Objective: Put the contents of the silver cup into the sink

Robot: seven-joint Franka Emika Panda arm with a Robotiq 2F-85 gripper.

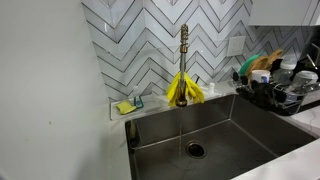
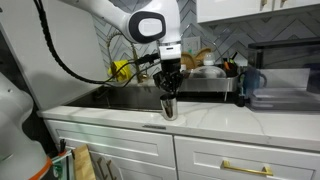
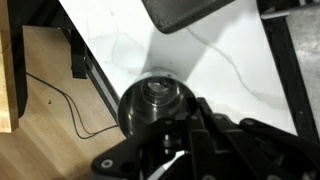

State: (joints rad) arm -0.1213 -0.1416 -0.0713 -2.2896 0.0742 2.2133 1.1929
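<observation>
Gripper [image 2: 170,97] at silver cup [image 2: 170,110], grasp unclear; sink [image 1: 240,125] and dish rack [image 2: 205,85] nearby.

Sink [image 1: 240,135] close-up; counter [image 2: 222,118] frontal; wrist downward

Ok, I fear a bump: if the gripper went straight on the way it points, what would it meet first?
The silver cup on the counter: the gripper points straight down right above it. Whether it already touches the cup is unclear.
</observation>
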